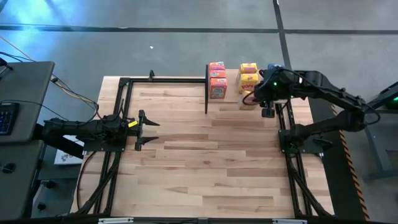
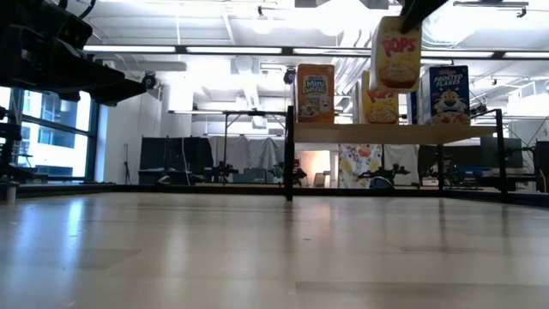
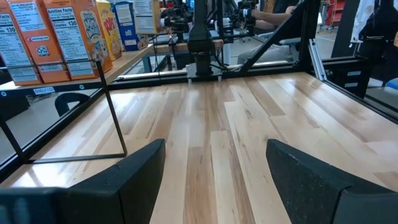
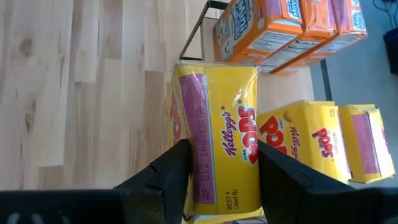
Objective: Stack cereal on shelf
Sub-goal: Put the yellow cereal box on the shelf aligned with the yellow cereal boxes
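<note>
Yellow cardboard Pops cereal box [image 4: 224, 143] clamped in my right gripper [image 4: 217, 163], raised above the light-wood shelf board [image 2: 395, 133]. Two yellow boxes [image 1: 249, 74], three orange boxes [image 1: 217, 79] stand there. My left gripper [image 1: 149, 130] gapes, well away.

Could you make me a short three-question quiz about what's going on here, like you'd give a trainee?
1. True or false: the right gripper holds a yellow cereal box.
2. Which boxes stand nearest the shelf's left end in the low view? A) orange boxes B) blue boxes C) yellow boxes
3. Fill in: the left gripper waits with its fingers ____.

Key:
1. True; it hangs above the shelf.
2. A, the orange boxes.
3. Open, holding nothing.
</note>
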Robot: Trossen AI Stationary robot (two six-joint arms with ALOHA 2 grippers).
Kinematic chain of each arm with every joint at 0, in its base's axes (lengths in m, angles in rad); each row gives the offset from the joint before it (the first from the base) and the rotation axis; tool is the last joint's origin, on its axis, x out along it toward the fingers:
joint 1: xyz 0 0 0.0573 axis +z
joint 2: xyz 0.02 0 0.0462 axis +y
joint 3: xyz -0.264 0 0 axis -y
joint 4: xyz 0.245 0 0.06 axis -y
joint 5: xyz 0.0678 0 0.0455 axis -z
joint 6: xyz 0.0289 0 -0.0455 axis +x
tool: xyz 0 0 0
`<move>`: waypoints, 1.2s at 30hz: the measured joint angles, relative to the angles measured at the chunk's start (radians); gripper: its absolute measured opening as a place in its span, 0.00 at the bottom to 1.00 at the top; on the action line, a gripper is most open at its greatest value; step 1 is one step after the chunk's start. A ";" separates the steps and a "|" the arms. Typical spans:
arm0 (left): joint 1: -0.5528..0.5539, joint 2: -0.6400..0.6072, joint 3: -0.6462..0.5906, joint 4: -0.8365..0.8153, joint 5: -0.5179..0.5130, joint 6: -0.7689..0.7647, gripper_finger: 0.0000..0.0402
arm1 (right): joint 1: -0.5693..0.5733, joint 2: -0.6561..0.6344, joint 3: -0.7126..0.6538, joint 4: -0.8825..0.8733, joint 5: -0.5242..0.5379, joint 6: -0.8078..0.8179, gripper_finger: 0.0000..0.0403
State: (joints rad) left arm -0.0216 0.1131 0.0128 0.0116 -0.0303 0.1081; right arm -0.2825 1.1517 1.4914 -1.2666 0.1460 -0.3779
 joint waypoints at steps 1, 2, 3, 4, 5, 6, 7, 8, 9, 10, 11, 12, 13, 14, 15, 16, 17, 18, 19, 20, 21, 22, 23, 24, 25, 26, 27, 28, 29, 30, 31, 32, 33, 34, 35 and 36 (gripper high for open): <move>0.000 0.000 0.000 0.000 0.000 0.000 0.67 | -0.010 0.002 0.000 0.001 -0.009 -0.007 0.38; 0.000 0.000 0.000 0.000 0.000 0.000 0.67 | -0.019 0.004 0.000 0.002 -0.009 -0.016 0.38; 0.000 0.000 0.000 0.000 0.000 0.000 0.67 | -0.028 0.006 0.000 0.004 -0.008 -0.023 0.38; 0.000 0.000 0.000 0.000 0.000 0.000 0.67 | -0.038 0.006 0.000 0.005 -0.007 -0.028 0.38; 0.000 0.000 0.000 0.000 0.000 0.000 0.67 | -0.048 0.005 0.000 0.006 -0.007 -0.033 0.38; 0.000 0.000 0.000 0.000 0.000 0.000 0.67 | -0.058 0.005 0.000 0.007 -0.008 -0.036 0.38; 0.000 0.000 0.000 0.000 0.000 0.000 0.67 | -0.068 0.005 0.000 0.006 -0.010 -0.042 0.38; 0.000 0.000 0.000 0.000 0.000 0.000 0.67 | -0.078 0.005 0.000 0.006 -0.015 -0.046 0.38; 0.000 0.000 0.000 0.000 0.000 0.000 0.67 | -0.087 0.005 0.000 0.006 -0.016 -0.049 0.38; 0.000 0.000 0.000 0.000 0.000 0.000 0.67 | -0.096 0.005 0.000 0.007 -0.016 -0.050 0.38; 0.000 0.000 0.000 0.000 0.000 0.000 0.67 | -0.106 0.005 0.000 0.006 -0.018 -0.052 0.38; 0.000 0.000 0.000 0.000 0.000 0.000 0.67 | -0.116 0.007 0.000 0.007 -0.023 -0.059 0.38; 0.000 0.000 0.000 0.000 0.000 0.000 0.67 | -0.125 0.008 0.000 0.007 -0.032 -0.067 0.38; 0.000 0.000 0.000 0.000 0.000 0.000 0.67 | -0.134 0.011 0.000 0.008 -0.046 -0.074 0.38; 0.000 0.000 0.000 0.000 0.000 0.000 0.67 | -0.140 0.015 0.000 0.011 -0.058 -0.077 0.38; 0.000 0.000 0.000 0.000 0.000 0.000 0.67 | -0.146 0.020 0.000 0.015 -0.065 -0.084 0.38; 0.000 0.000 0.000 0.000 0.000 0.000 0.67 | -0.154 0.027 0.000 0.016 -0.069 -0.095 0.38; 0.000 0.000 0.000 0.000 0.000 0.000 0.67 | -0.162 0.034 -0.001 0.016 -0.070 -0.106 0.38; 0.000 0.000 0.000 0.000 0.000 0.000 0.67 | -0.170 0.041 -0.001 0.016 -0.073 -0.116 0.38; 0.000 0.000 0.000 0.000 0.000 0.000 0.67 | -0.178 0.049 -0.001 0.016 -0.075 -0.120 0.38; 0.000 0.000 0.000 0.000 0.000 0.000 0.67 | -0.185 0.058 -0.001 0.016 -0.076 -0.123 0.38; 0.000 0.000 0.000 0.000 0.000 0.000 0.67 | -0.191 0.067 -0.001 0.016 -0.077 -0.128 0.38; 0.000 0.000 0.000 0.000 0.000 0.000 0.67 | -0.197 0.074 -0.002 0.016 -0.078 -0.134 0.38; 0.000 0.000 0.000 0.000 0.000 0.000 0.67 | -0.203 0.080 -0.002 0.016 -0.081 -0.141 0.38; 0.000 0.000 0.000 0.000 0.000 0.000 0.67 | -0.209 0.085 -0.002 0.018 -0.084 -0.147 0.38; 0.000 0.000 0.000 0.000 0.000 0.000 0.67 | -0.214 0.091 -0.002 0.021 -0.087 -0.154 0.38; 0.000 0.000 0.000 0.000 0.000 0.000 0.67 | -0.219 0.098 -0.002 0.024 -0.087 -0.159 0.38; 0.000 0.000 0.000 0.000 0.000 0.000 0.67 | -0.225 0.105 -0.002 0.027 -0.087 -0.162 0.38; 0.000 0.000 0.000 0.000 0.000 0.000 0.67 | -0.231 0.112 -0.002 0.029 -0.089 -0.165 0.38; 0.000 0.000 0.000 0.000 0.000 0.000 0.67 | -0.236 0.116 -0.002 0.030 -0.089 -0.165 0.38; 0.000 0.000 0.000 0.000 0.000 0.000 0.67 | -0.241 0.118 -0.002 0.031 -0.091 -0.168 0.38; 0.000 0.000 0.000 0.000 0.000 0.000 0.67 | -0.244 0.121 -0.002 0.031 -0.090 -0.174 0.38; 0.000 0.000 0.000 0.000 0.000 0.000 0.67 | -0.248 0.125 -0.002 0.032 -0.090 -0.179 0.38; 0.000 0.000 0.000 0.000 0.000 0.000 0.67 | -0.249 0.129 -0.002 0.036 -0.090 -0.180 0.38; 0.000 0.000 0.000 0.000 0.000 0.000 0.67 | -0.252 0.132 -0.002 0.040 -0.091 -0.180 0.38; 0.000 0.000 0.000 0.000 0.000 0.000 0.67 | -0.255 0.135 -0.002 0.043 -0.091 -0.182 0.38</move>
State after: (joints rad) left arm -0.0215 0.1131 0.0128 0.0116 -0.0303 0.1081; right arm -0.5373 1.2865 1.4899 -1.2236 0.0551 -0.5598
